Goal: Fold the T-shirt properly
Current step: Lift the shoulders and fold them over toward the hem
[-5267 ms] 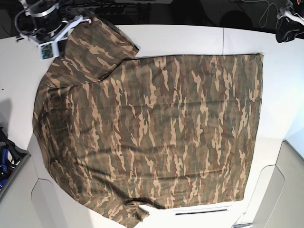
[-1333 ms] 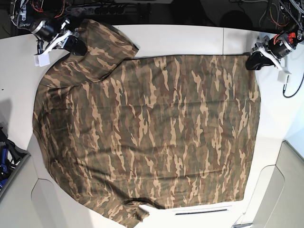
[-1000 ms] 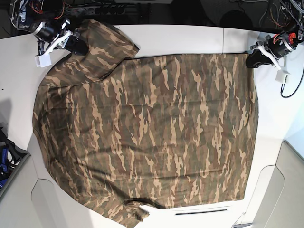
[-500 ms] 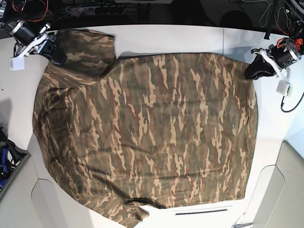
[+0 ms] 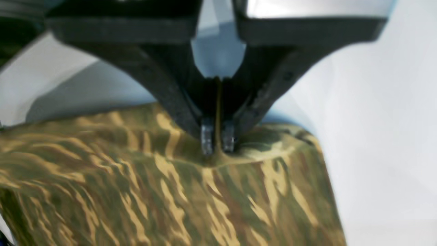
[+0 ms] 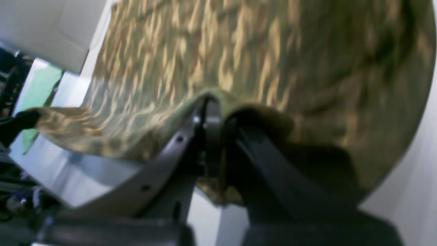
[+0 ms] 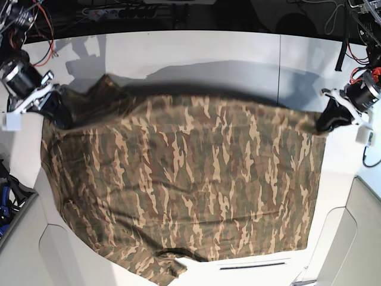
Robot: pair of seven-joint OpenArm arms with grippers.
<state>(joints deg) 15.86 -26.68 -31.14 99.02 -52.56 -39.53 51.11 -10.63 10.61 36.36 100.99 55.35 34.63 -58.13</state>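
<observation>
The large camouflage T-shirt, streaked in tan, brown and olive green [image 7: 196, 179], lies spread over a white tabletop [image 7: 250, 53], its far edge lifted between two black grippers. The left gripper [image 5: 217, 140] is clamped on that edge close to the corner, a thin ridge of cloth pinched between its fingertips; most of the shirt extends away below and to one side of it. The right gripper [image 6: 222, 126] is likewise closed on cloth, which humps over its fingertips and droops on either side (the wrist picture is soft here, so exactly which layer it has is hard to tell).

Holding the edge at two points far apart probably serves to keep it taut between the hands, so that the whole width can travel together instead of bunching in the middle. The body still lying flat beyond the hands seems meant as the bed for the fold. The likely next move is to carry both grips evenly over that body; if one leads, the fold may come out skewed.
</observation>
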